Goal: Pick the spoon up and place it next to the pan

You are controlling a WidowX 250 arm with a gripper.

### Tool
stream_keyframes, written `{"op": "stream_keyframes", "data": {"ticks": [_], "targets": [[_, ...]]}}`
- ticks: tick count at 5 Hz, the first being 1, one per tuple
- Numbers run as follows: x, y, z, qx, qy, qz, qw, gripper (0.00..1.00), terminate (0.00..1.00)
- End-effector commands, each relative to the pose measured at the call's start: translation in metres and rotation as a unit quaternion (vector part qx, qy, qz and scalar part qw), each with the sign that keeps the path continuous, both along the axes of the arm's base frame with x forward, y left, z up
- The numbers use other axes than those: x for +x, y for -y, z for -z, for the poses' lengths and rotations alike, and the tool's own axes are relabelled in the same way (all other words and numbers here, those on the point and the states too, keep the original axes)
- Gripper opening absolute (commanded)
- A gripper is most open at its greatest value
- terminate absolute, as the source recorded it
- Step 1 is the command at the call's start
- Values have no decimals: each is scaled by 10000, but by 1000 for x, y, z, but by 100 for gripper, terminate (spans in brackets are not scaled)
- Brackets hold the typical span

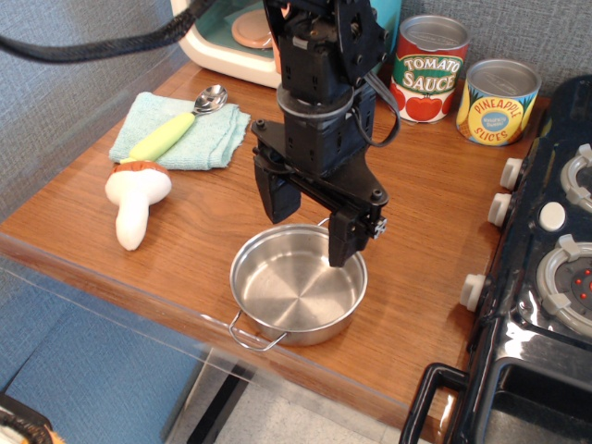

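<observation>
The spoon [180, 126], with a yellow-green handle and silver bowl, lies on a light teal cloth [181, 132] at the back left of the wooden table. The round steel pan [298, 287] sits near the table's front edge, one wire loop handle toward the front. My black gripper [310, 229] hangs over the pan's far rim, jaws open and empty. One finger [344, 242] dips over the pan's inside; the other finger [275, 196] is just beyond its far-left rim. The spoon is well to the gripper's left and further back.
A white mushroom-shaped toy [134, 202] with an orange band lies left of the pan. A tomato sauce tin [428, 69] and a pineapple tin [499, 102] stand at the back right. A black toy stove [546, 268] fills the right side. A white and teal appliance [236, 37] stands behind.
</observation>
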State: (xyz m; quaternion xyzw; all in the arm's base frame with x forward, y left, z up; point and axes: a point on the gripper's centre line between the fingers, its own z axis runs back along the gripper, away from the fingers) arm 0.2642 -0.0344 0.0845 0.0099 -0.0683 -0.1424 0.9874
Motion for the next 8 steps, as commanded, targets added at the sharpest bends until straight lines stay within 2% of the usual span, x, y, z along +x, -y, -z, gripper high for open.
{"op": "stream_keyframes", "data": {"ticks": [1,3,4,5,6,7,8], "targets": [[0,0,0,0,0,0,10000,100,0],[39,-64,-15,-67,65,-811,9967,100,0],[64,-115,-15,-1,291,-1152,9929,100,0],[81,-165,-5,131,461,-1241,9911,100,0],[87,-209,6,297,538,-1265,9901,100,0],[84,-233,17,327,433,-1490,9873,100,0],[85,-239,28,336,299,-1615,9859,100,0]]}}
